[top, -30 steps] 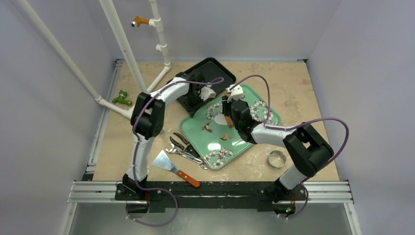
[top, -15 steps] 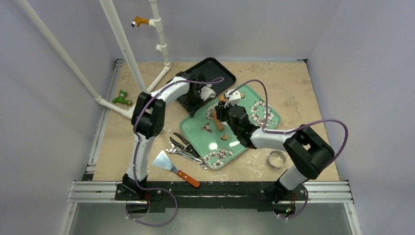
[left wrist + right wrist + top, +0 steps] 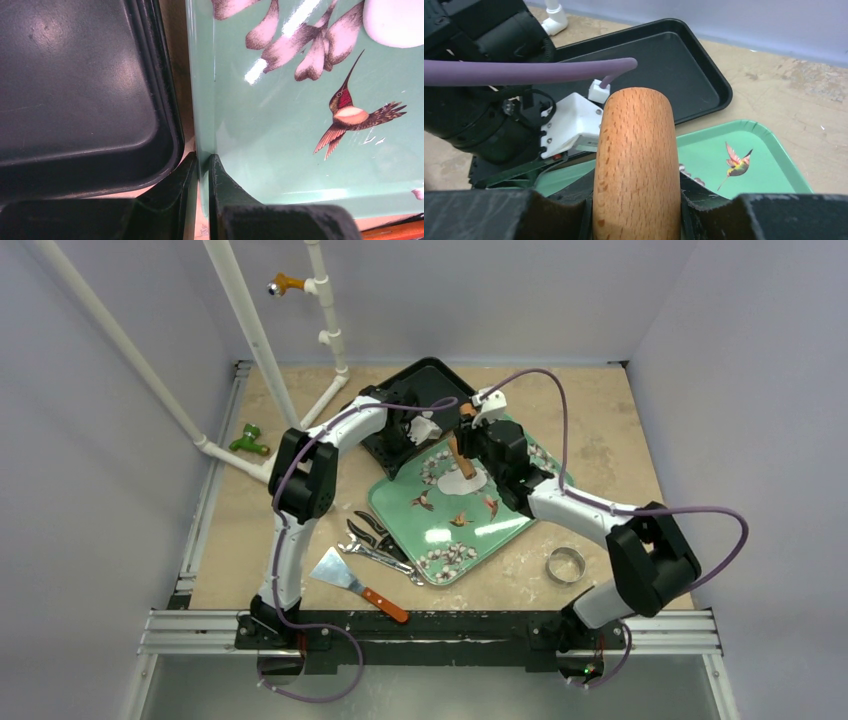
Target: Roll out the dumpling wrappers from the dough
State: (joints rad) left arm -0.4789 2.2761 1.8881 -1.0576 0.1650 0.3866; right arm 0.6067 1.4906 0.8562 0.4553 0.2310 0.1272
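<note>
A flat white dough wrapper [image 3: 472, 479] lies on the green hummingbird tray [image 3: 500, 525]; its edge shows at the top right of the left wrist view [image 3: 395, 20]. My right gripper [image 3: 476, 443] is shut on a wooden rolling pin [image 3: 461, 456], whose lower end is over the dough. In the right wrist view the pin [image 3: 636, 150] fills the space between the fingers [image 3: 696, 192]. My left gripper [image 3: 420, 433] is shut on the tray's far-left rim [image 3: 201, 125], one finger on each side of it.
A black tray [image 3: 428, 390] sits behind the green one, with a narrow gap between them. A shiny metal ring [image 3: 566, 564] lies at the right front. Pliers [image 3: 375, 540] and a metal spatula [image 3: 355, 583] lie left of the green tray. White pipes [image 3: 250, 330] stand at the back left.
My right gripper moved the rolling pin slightly left over the tray, then back and up. The dough now shows under the pin's end. The left arm has not moved.
</note>
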